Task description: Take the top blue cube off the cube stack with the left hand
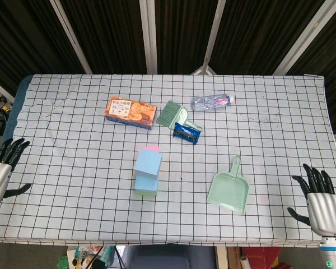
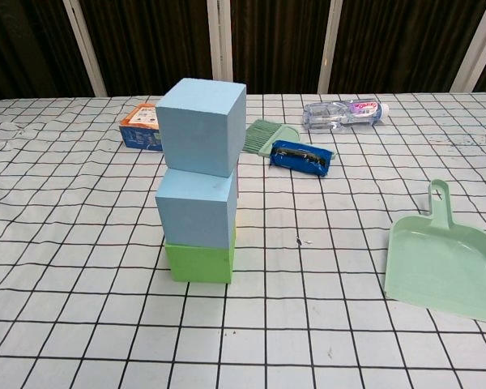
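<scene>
A stack of cubes stands near the middle of the checked table. The top blue cube (image 2: 201, 126) sits slightly turned on a second blue cube (image 2: 196, 207), which rests on a green cube (image 2: 198, 262); a pink edge shows behind them. From above the top blue cube (image 1: 149, 162) hides most of the stack. My left hand (image 1: 0, 171) hovers at the table's far left edge, fingers spread and empty, well away from the stack. My right hand (image 1: 319, 196) is at the front right corner, fingers spread and empty. Neither hand appears in the chest view.
A green dustpan (image 1: 231, 190) lies right of the stack. Behind the stack lie an orange snack box (image 1: 131, 112), a green brush (image 1: 171, 114), a blue packet (image 1: 187, 132) and a plastic bottle (image 1: 211, 102).
</scene>
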Robot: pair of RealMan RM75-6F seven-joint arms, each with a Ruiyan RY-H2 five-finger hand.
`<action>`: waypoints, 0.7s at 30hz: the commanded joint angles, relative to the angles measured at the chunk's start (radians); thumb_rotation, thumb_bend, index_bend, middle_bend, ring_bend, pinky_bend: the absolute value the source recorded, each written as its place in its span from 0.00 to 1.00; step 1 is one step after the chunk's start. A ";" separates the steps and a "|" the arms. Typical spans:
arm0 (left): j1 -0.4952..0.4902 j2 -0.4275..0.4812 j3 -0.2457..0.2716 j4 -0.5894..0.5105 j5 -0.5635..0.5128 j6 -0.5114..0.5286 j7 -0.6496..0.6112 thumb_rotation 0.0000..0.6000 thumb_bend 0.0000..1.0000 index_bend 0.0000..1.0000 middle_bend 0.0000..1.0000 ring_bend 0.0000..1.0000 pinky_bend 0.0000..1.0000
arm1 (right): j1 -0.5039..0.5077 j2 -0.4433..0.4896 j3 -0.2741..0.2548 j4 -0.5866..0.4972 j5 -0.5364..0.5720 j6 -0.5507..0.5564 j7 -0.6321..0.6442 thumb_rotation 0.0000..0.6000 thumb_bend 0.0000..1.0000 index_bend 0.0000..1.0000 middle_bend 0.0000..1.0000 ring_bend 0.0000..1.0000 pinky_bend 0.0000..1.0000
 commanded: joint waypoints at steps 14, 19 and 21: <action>-0.306 0.053 -0.092 -0.164 -0.133 -0.413 -0.072 1.00 0.07 0.08 0.02 0.00 0.14 | 0.002 -0.012 -0.004 -0.015 0.013 -0.013 -0.051 1.00 0.15 0.25 0.00 0.00 0.00; -0.367 0.016 -0.126 -0.199 -0.202 -0.443 -0.060 1.00 0.07 0.08 0.02 0.00 0.14 | 0.005 -0.017 0.000 -0.011 0.020 -0.014 -0.055 1.00 0.15 0.25 0.00 0.00 0.00; -0.382 -0.009 -0.133 -0.198 -0.207 -0.444 -0.068 1.00 0.07 0.09 0.02 0.00 0.14 | 0.005 -0.017 0.000 -0.011 0.022 -0.016 -0.057 1.00 0.15 0.25 0.00 0.00 0.00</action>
